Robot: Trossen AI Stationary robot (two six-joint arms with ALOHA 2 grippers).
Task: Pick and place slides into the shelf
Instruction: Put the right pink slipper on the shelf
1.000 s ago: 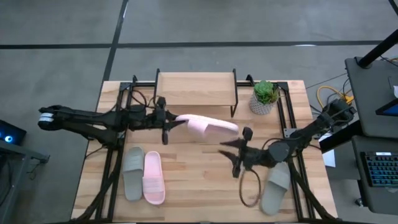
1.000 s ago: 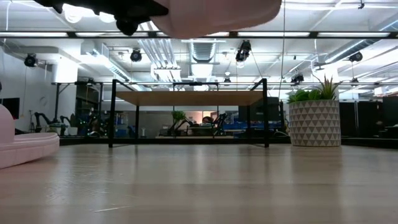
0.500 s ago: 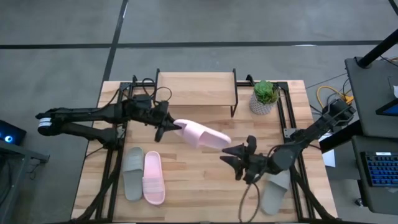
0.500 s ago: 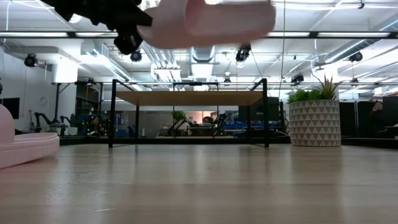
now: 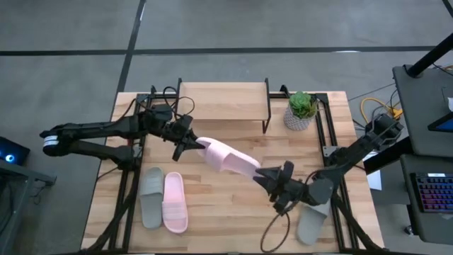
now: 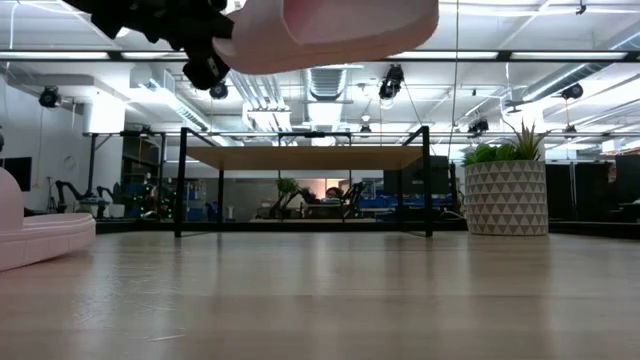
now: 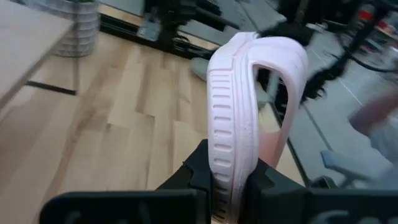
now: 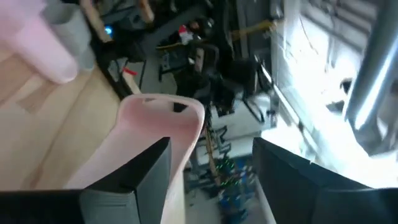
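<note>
A light pink slide [image 5: 230, 157] hangs in the air over the middle of the table, held at one end by my left gripper [image 5: 190, 144], which is shut on it. In the low view this slide [image 6: 335, 25] shows at the top edge. My right gripper [image 5: 267, 176] is open at the slide's other end; in its wrist view the pink end [image 8: 163, 127] stands between the spread fingers, and I cannot tell if they touch it. The other pink slide [image 5: 175, 202] and a grey slide [image 5: 151, 197] lie flat at the near left. The second grey slide [image 5: 313, 214] lies under the right arm. The shelf [image 5: 223, 101] stands at the far edge. My left gripper pinches the sole of the pink slide at its end [image 7: 231, 163] between its two fingers, one on each flat face. It comes level from the table's left, in line with the slide. The slide is lifted clear, turned on its edge, its strap [image 7: 292, 74] arching to one side.
A potted plant [image 5: 301, 111] stands right of the shelf. Black frame rails [image 5: 327, 134] run along the table's left and right sides. A cable loop [image 5: 272, 230] lies near the right arm. Bare wood [image 5: 226, 209] lies between the two groups of slides.
My left gripper has drawn back a little toward the left and near side, and the pink slide has swung so its free end points toward the near right and sits lower. My right gripper has turned toward that free end and opened wider around it.
</note>
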